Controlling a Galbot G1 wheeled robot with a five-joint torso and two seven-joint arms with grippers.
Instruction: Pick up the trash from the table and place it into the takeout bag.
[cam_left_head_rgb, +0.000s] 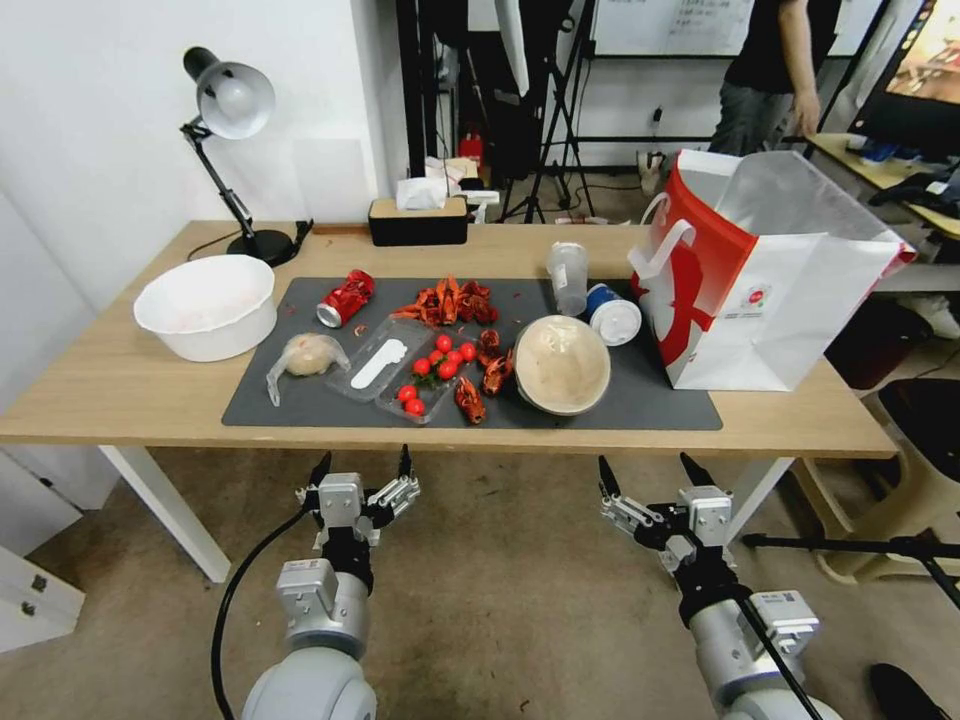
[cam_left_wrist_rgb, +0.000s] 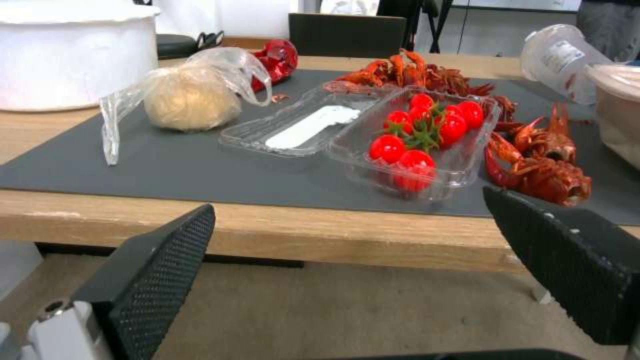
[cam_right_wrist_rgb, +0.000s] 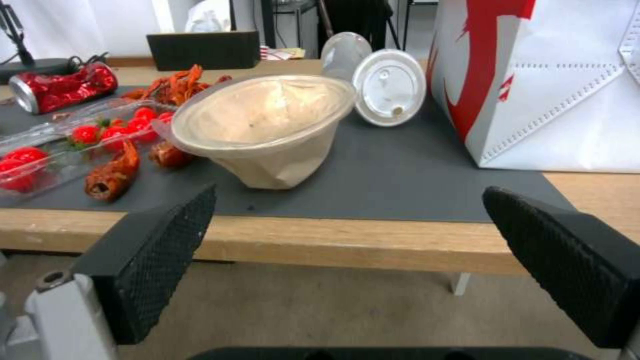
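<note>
Nothing has gone into the bag yet, I'd say. On the table (cam_left_head_rgb: 120, 390), the takeout bag (cam_left_head_rgb: 790, 290) stands open at the right end, and the bowl (cam_left_head_rgb: 562, 364) lies tipped near the mat's front edge beside it. Cups, can and wrapped lump are strewn across the mat. Both the left gripper (cam_left_head_rgb: 362, 466) and the right gripper (cam_left_head_rgb: 648, 468) hang in front of the front edge, spread wide, empty. Next: reach for one piece.

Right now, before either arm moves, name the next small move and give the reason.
Probably reach the right gripper forward toward the beige bowl. Both grippers hang open and empty in front of the table edge, the left gripper too. The bowl lies tipped on the mat's near part, closest to the right arm and just beside the takeout bag, so it looks the shortest carry.
</note>
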